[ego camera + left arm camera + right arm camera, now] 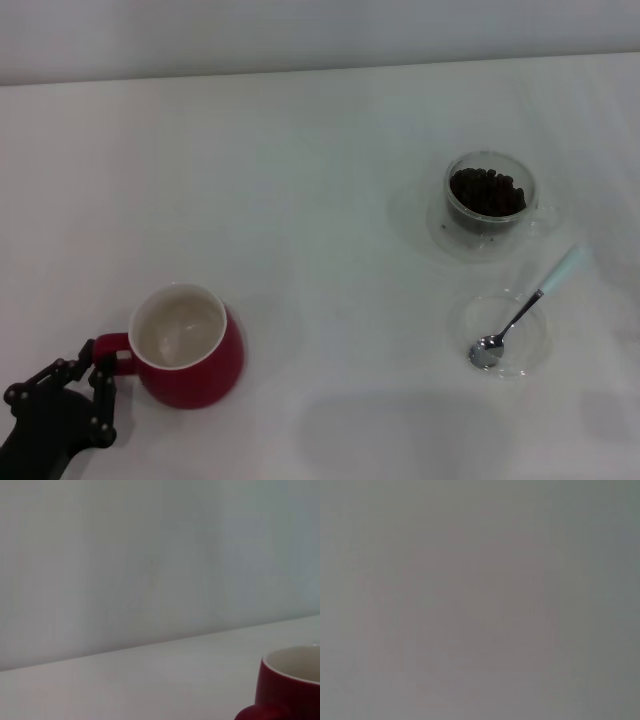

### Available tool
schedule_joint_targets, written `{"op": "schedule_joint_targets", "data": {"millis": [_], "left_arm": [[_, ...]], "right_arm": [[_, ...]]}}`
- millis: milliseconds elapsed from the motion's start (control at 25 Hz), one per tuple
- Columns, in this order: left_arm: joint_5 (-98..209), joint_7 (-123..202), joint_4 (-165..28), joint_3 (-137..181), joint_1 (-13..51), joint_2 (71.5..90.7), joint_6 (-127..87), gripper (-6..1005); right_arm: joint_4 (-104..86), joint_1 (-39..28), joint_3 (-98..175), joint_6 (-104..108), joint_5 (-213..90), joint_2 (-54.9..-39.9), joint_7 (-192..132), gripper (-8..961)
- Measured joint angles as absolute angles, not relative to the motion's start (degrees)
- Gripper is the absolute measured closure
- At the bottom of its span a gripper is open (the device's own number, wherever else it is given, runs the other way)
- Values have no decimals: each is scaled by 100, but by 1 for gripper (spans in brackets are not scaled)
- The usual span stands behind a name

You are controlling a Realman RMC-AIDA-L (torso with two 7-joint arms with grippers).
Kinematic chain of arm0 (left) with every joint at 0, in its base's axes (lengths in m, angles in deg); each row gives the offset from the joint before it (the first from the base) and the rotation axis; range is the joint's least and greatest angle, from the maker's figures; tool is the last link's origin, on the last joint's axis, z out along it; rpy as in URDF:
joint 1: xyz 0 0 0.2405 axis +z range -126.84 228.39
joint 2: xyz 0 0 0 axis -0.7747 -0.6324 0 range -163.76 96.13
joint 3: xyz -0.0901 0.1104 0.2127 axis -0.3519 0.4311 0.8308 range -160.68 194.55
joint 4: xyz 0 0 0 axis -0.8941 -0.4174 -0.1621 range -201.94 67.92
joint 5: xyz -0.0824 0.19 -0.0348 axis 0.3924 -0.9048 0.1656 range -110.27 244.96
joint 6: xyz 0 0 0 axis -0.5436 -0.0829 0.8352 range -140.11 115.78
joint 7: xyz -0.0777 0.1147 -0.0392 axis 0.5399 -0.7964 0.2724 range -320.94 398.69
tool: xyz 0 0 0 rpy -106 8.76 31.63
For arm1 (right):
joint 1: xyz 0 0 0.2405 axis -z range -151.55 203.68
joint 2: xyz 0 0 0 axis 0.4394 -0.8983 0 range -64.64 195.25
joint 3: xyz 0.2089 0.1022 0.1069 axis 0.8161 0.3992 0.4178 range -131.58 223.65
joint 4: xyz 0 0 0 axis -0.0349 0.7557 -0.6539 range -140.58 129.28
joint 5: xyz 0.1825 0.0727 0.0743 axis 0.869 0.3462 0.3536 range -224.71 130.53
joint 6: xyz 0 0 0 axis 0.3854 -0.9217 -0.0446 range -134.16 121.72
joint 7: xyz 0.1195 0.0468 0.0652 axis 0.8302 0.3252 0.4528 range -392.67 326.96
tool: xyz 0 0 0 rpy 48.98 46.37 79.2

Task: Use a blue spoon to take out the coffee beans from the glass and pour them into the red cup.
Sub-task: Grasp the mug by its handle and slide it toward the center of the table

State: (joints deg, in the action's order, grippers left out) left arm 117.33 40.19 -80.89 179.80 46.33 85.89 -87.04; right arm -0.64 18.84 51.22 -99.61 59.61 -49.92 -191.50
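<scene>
The red cup [195,370] stands at the near left of the table, its white inside bare; the left wrist view catches its rim and side [287,690]. My left gripper [95,368] is at the cup's handle, its black fingers closed around the red loop. The glass [531,208] stands on its clear saucer [425,225] at the far right, filled with coffee beans [487,192]. The blue spoon [522,316] lies in front of it, bowl down in a shallow clear dish [535,350], with the pale blue handle pointing away to the right. My right gripper is out of view.
The white table [330,200] runs back to a pale wall. The right wrist view shows only a plain grey surface.
</scene>
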Motion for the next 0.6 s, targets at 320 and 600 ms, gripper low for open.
{"op": "schedule_joint_targets", "data": {"millis": [320, 600], "left_arm": [[11721, 4038, -8138, 17980, 4629, 8588, -8715, 870], [11713, 4000, -8208, 17975, 4561, 8572, -8728, 885]], "right_arm": [[-64, 1901, 5122, -9952, 5961, -4992, -19149, 96], [-55, 1912, 5062, -9952, 5960, -4991, -19149, 96]]}}
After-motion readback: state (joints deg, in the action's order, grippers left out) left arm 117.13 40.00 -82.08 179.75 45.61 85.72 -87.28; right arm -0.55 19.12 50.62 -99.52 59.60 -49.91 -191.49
